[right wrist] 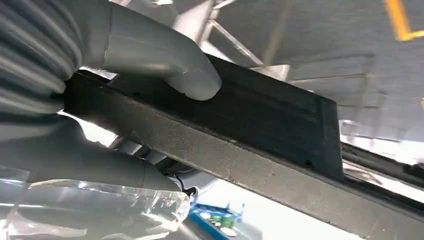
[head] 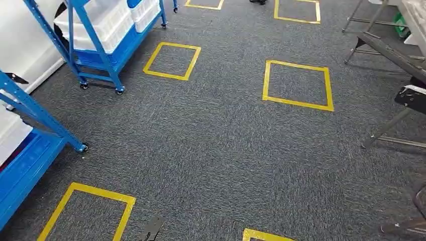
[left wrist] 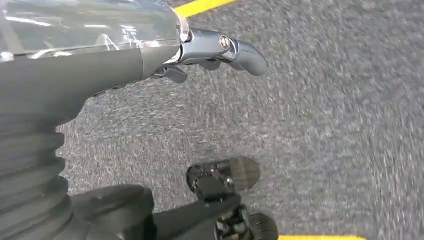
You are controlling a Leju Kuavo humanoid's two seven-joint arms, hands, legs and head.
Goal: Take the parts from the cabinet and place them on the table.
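In the right wrist view my right hand (right wrist: 125,45) grips a long, flat black part (right wrist: 270,115). The thumb presses on its broad face and the other fingers lie under it. Metal table legs (right wrist: 235,42) show behind the part. My left hand (left wrist: 150,60) hangs over the grey carpet with its fingers apart and nothing in it. In the head view a blue wheeled cabinet (head: 108,55) with white bins (head: 100,22) stands at the far left.
A second blue rack (head: 30,145) stands close on the left. At the right edge are a long dark part and the metal legs of a table (head: 392,55). Yellow tape squares (head: 297,85) mark the grey carpet between them.
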